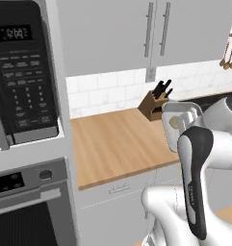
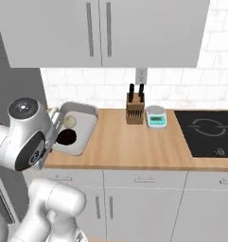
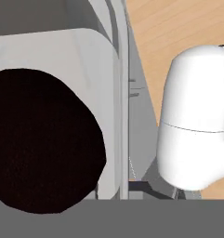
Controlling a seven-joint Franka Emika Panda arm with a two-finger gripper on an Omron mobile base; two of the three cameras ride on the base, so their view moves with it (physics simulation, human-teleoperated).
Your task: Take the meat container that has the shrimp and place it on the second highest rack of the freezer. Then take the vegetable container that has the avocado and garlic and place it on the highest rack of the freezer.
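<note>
The vegetable container [image 2: 85, 124], a shallow light-grey tray, hangs tilted over the left end of the wooden counter [image 2: 134, 151]. In it lie the dark avocado [image 2: 66, 137] and the pale garlic [image 2: 69, 122]. My gripper [image 2: 54, 128] is shut on the tray's left rim, mostly hidden behind my own arm. In the left base view the vegetable container [image 1: 181, 111] with the garlic [image 1: 174, 122] peeks out above my forearm. The hand view looks into the tray, with the avocado [image 3: 43, 139] huge against its wall [image 3: 97, 56]. The freezer, the meat container and the shrimp are out of view.
A knife block [image 2: 134, 109] and a small kitchen scale [image 2: 156, 116] stand at the back of the counter. A black cooktop [image 2: 207, 132] lies to the right. A microwave [image 1: 21, 72] and a wall oven [image 1: 26, 206] rise at the left. Cabinets [image 2: 101, 33] hang overhead.
</note>
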